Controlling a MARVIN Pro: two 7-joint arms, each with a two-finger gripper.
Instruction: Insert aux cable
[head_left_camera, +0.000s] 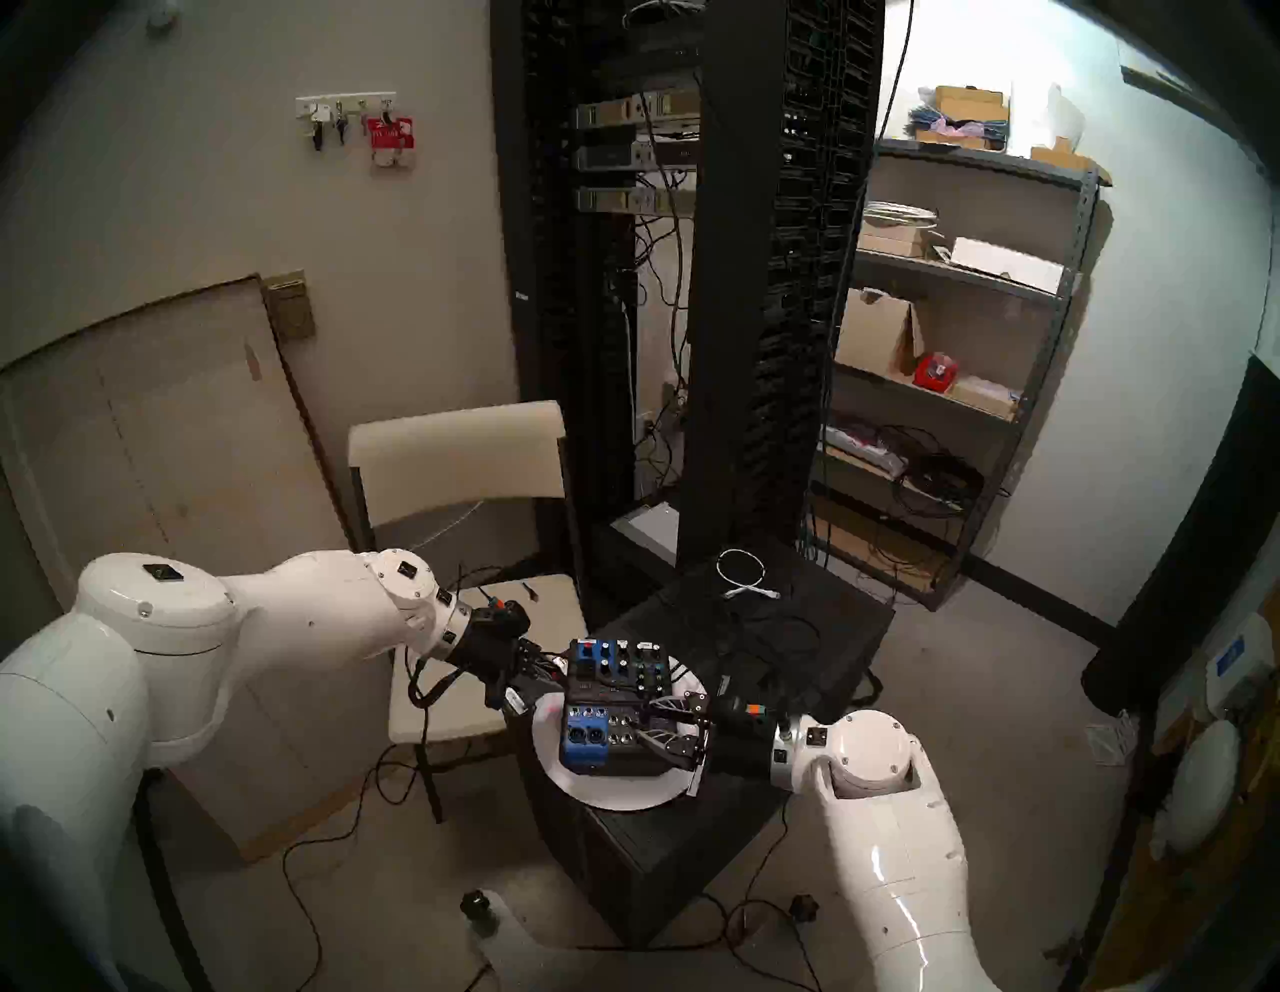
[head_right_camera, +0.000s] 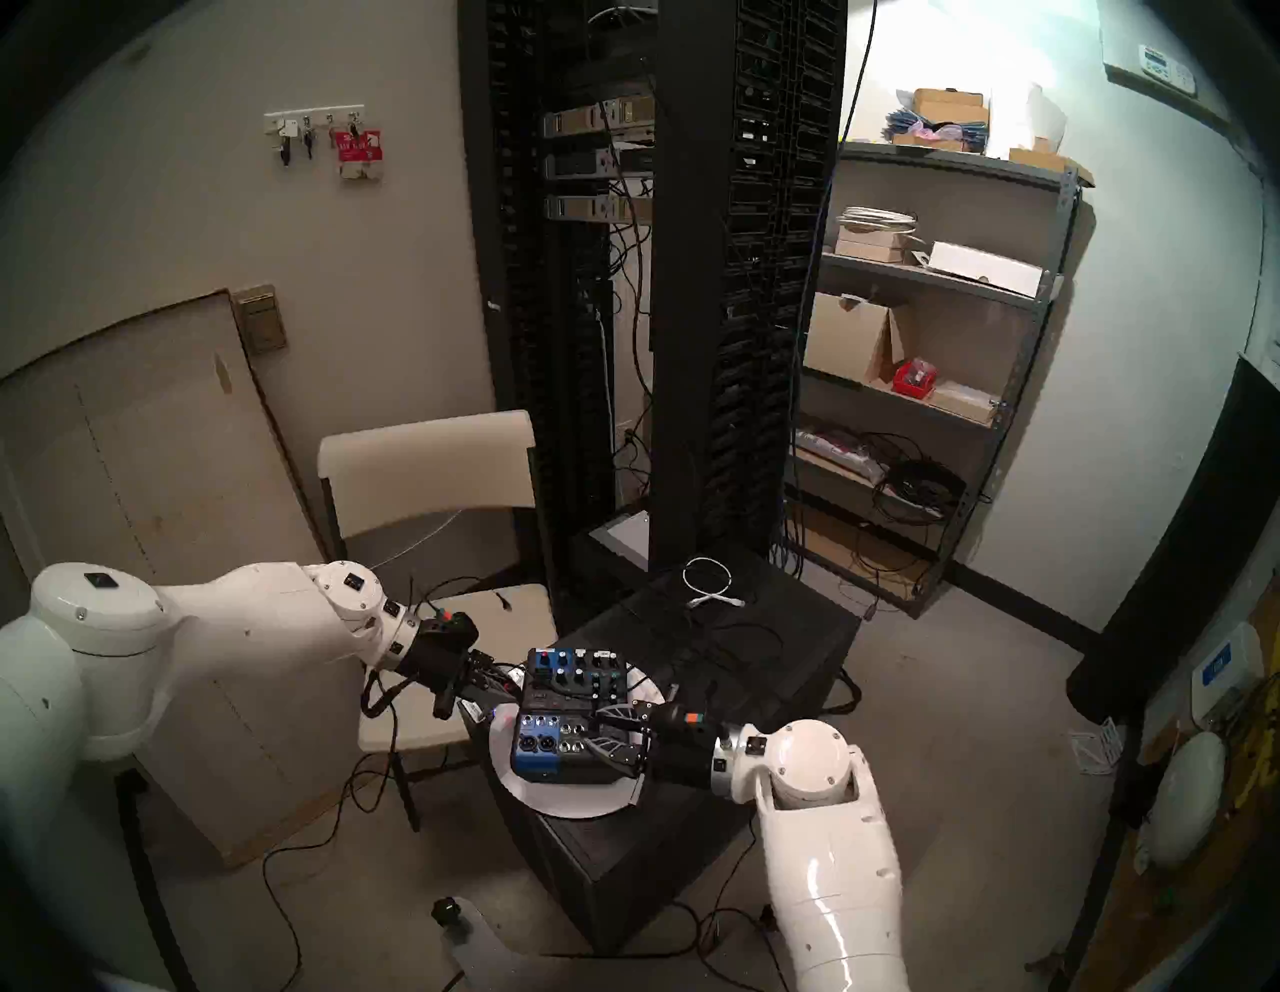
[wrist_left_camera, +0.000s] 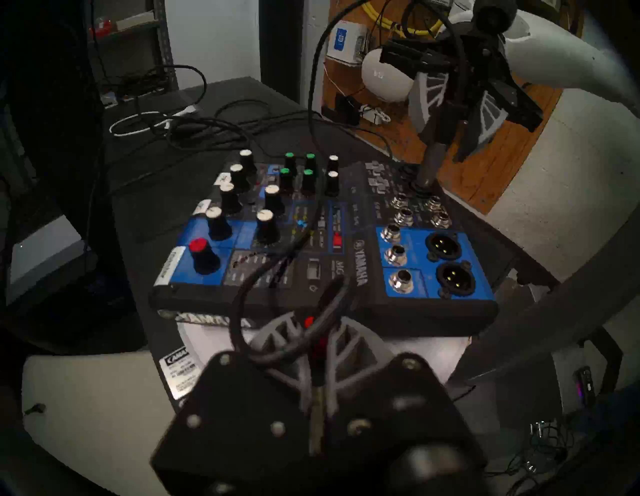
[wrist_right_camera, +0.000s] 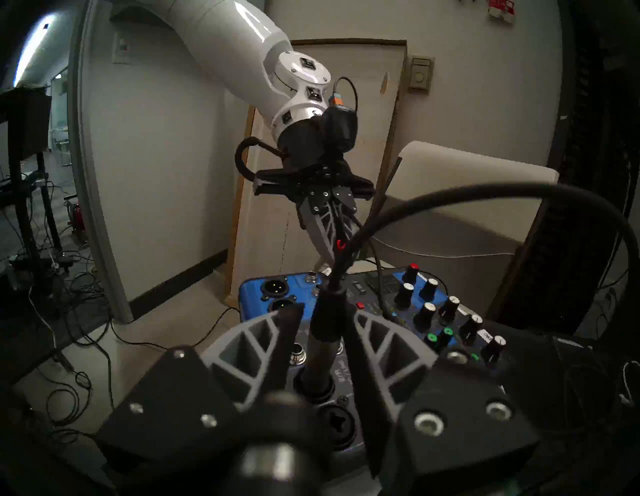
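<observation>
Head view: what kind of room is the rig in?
Probably a network or server closet doubling as storage: a tall black equipment rack full of cabling, metal shelving with cardboard boxes, and keys on a wall key holder.

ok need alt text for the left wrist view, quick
The left hand is shut on the aux cable, a black plug with a red band, just short of a blue and black Yamaha mixer on a black stand. Past the mixer's knobs and jacks, the right hand brackets a second plug already standing in a jack.
</observation>
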